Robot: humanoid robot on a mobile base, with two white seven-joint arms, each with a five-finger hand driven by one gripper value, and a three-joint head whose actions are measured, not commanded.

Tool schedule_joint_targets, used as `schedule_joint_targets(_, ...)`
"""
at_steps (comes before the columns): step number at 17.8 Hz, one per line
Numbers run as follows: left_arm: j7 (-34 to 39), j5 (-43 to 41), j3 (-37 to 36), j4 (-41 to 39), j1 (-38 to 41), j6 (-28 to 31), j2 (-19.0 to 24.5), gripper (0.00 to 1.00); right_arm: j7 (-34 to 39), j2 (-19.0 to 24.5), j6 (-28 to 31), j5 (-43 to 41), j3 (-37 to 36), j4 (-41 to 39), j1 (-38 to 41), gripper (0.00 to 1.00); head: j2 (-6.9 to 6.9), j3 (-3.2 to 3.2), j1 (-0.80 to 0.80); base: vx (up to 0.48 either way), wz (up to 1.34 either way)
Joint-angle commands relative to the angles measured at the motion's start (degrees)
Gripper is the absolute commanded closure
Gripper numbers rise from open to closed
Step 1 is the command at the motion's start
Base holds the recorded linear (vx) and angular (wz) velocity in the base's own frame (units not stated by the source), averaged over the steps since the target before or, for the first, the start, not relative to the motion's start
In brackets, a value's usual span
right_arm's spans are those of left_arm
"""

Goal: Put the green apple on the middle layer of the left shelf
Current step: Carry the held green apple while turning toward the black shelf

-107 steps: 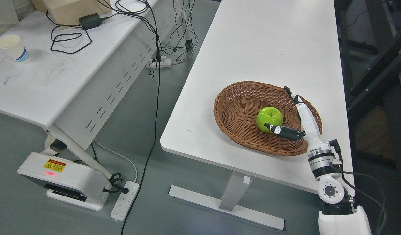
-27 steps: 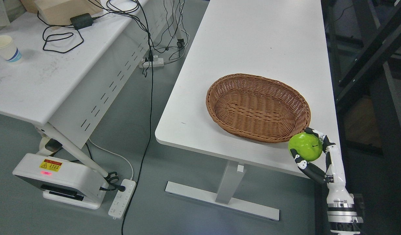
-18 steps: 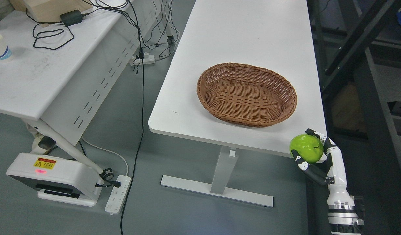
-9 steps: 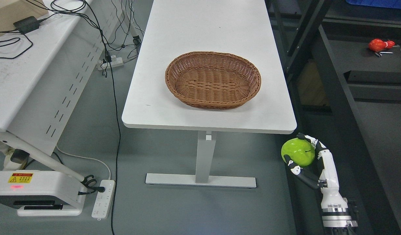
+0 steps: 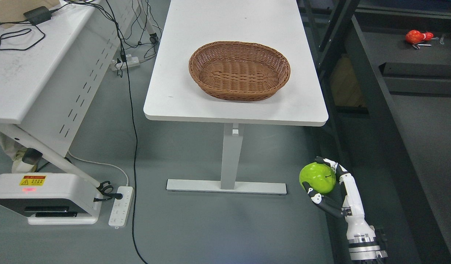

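Observation:
A bright green apple (image 5: 316, 178) is held in my right hand (image 5: 322, 179), whose black and white fingers (image 5: 315, 195) are curled around it. The hand rises from the lower right of the head view and hangs over the grey floor, in front of and below the white table's (image 5: 196, 106) front right corner. A dark shelf unit (image 5: 409, 69) stands to the right of the table, with dark shelf surfaces showing. An empty brown wicker basket (image 5: 239, 69) sits on the table. My left arm does not show.
A small red object (image 5: 414, 36) lies on a dark shelf surface at the upper right. A second white table (image 5: 13, 91) with cables stands at the left. A white floor device (image 5: 42, 198) and a power strip (image 5: 120, 206) lie at the lower left.
The whole picture has shifted, so the camera has moved back and turned right. The apple, lifted from the basket earlier, stays in my right hand, which now shows further from the table's edge.

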Motion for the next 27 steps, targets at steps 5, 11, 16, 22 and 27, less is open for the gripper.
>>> schedule_joint_targets(5,0.0,0.01,0.0,0.0,0.0,-0.02,1.0,0.0,-0.31,-0.95,-0.03,0.0,2.45,0.19,0.48,1.0,0.0,0.0,0.0,-0.215,0.06)
schedule_joint_targets(11,0.0,0.01,0.0,0.0,0.0,0.07,1.0,0.0,-0.49,-0.95,-0.03,-1.14,2.36,0.1,0.48,1.0,0.0,0.0,0.0,-0.222,0.04)
schedule_joint_targets(16,0.0,0.01,0.0,0.0,0.0,-0.02,1.0,0.0,-0.49,-0.95,-0.73,-1.76,-0.01,-0.34,-0.4,1.0,0.0,0.0,0.0,-0.25,-0.04)
schedule_joint_targets(22,0.0,0.01,0.0,0.0,0.0,-0.01,1.0,0.0,-0.49,-0.95,-0.64,-2.47,-3.27,-0.78,-3.74,1.0,0.0,0.0,0.0,-0.228,-0.35)
schedule_joint_targets(27,0.0,0.01,0.0,0.0,0.0,0.07,1.0,0.0,-0.57,-0.95,-0.38,-2.47,-3.27,-0.78,-4.0,1.0,0.0,0.0,0.0,-0.169,-0.72)
